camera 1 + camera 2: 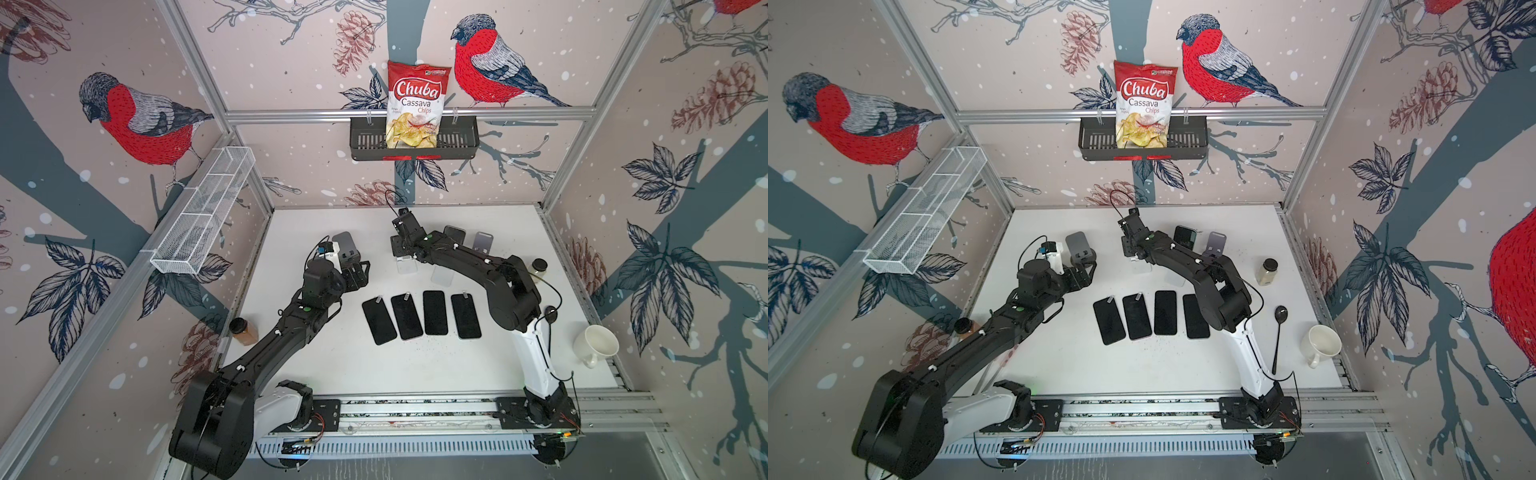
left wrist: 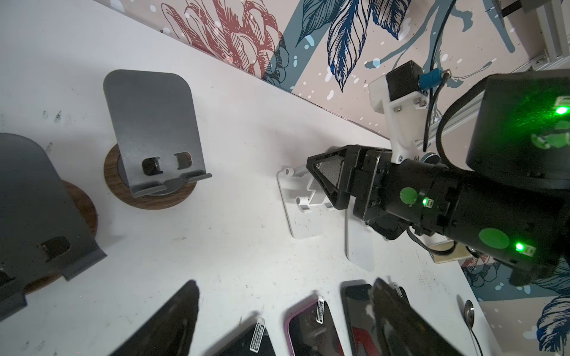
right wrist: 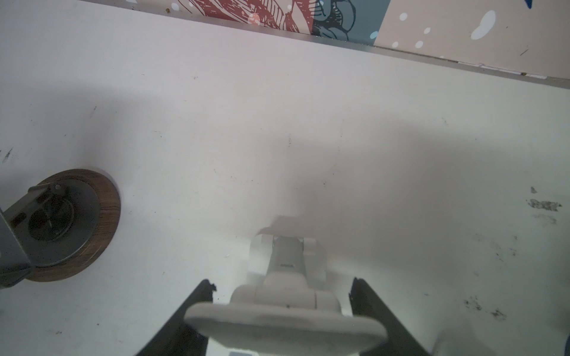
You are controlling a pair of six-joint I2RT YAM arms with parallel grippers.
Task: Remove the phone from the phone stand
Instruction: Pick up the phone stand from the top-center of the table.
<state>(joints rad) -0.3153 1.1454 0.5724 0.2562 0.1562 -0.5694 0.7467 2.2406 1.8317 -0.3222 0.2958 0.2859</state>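
**Phone point(image 1: 1185, 237) propped at one o'clock**

It leans upright at the table's point(image 1: 1084, 365) one o'clock, behind the right arm. The right gripper point(image 3: 282, 280) straddles a white stand point(image 3: 287, 265); whether it grips, I cannot tell. Left gripper point(image 2: 285, 281) spread, empty.

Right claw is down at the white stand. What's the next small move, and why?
Probably back the right claw off the white stand: whether it grips the stand, I cannot tell, but no phone shows on it. The only phone propped upright leans just past that arm's forearm in both top views; I'd head there.
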